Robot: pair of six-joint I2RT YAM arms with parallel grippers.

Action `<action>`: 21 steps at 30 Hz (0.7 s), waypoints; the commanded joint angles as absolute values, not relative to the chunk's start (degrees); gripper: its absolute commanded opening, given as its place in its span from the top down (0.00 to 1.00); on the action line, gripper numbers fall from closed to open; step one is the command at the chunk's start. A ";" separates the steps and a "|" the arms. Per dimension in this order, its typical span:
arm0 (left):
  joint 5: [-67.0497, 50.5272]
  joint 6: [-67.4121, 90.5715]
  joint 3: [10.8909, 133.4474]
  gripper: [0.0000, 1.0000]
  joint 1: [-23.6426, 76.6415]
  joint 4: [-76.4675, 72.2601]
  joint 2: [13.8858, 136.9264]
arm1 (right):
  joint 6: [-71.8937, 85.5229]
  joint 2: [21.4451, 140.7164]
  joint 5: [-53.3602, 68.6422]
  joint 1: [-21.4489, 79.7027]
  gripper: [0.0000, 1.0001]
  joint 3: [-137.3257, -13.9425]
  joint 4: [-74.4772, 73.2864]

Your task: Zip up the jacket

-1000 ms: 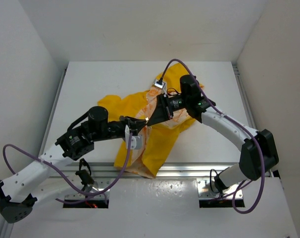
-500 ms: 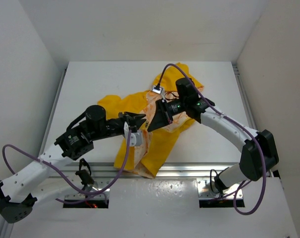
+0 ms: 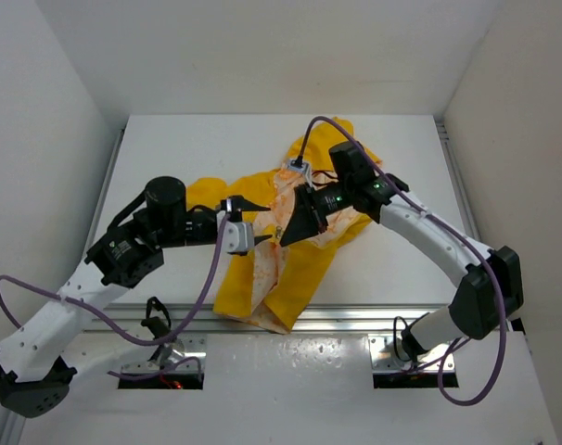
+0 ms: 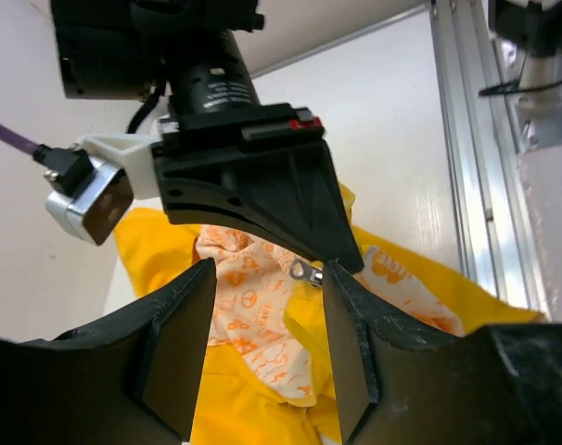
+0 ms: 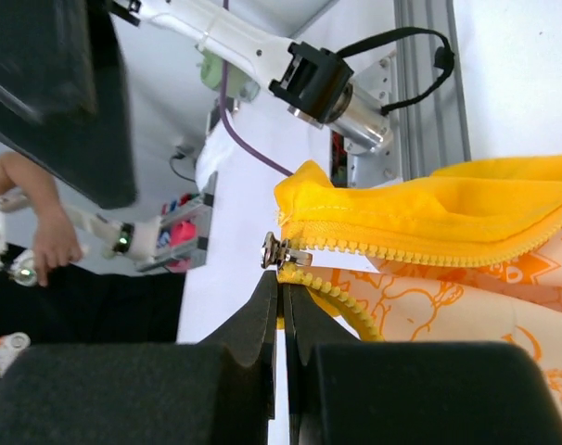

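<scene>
Here my right gripper (image 5: 282,278) pinches the jacket (image 5: 429,209) just beside its zipper slider (image 5: 283,250), steadying it so my half-open left gripper (image 4: 267,273) can take it.

From above and behind the arms, we look down on the whole table (image 3: 170,158), the jacket (image 3: 295,278) at centre. Our left wrist camera peers out between its own fingers (image 4: 179,352), close on the right gripper (image 4: 341,260) and the zip pull (image 4: 305,273). Our right wrist camera, closer still, shares that pull, facing the table's near rail (image 5: 429,83).
</scene>
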State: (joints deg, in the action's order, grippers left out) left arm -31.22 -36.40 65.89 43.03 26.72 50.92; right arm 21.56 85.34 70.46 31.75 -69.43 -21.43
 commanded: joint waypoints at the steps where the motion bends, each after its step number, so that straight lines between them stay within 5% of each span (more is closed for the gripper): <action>1: -37.87 -28.49 72.32 0.45 40.62 31.72 54.48 | 8.98 82.71 69.44 32.25 1.00 -73.91 -31.54; 9: -47.64 -25.04 75.42 0.49 36.74 36.74 60.12 | -10.17 81.56 64.96 34.01 1.00 -77.69 -46.58; 21: -49.39 -26.89 73.56 0.50 37.88 36.74 61.26 | -10.64 82.53 63.19 34.19 1.00 -79.98 -47.64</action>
State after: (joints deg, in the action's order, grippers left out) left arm -46.74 -26.50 73.87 37.45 37.12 61.30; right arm -8.43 83.29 62.94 33.91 -77.08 -48.12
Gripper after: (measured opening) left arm 0.499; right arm 0.009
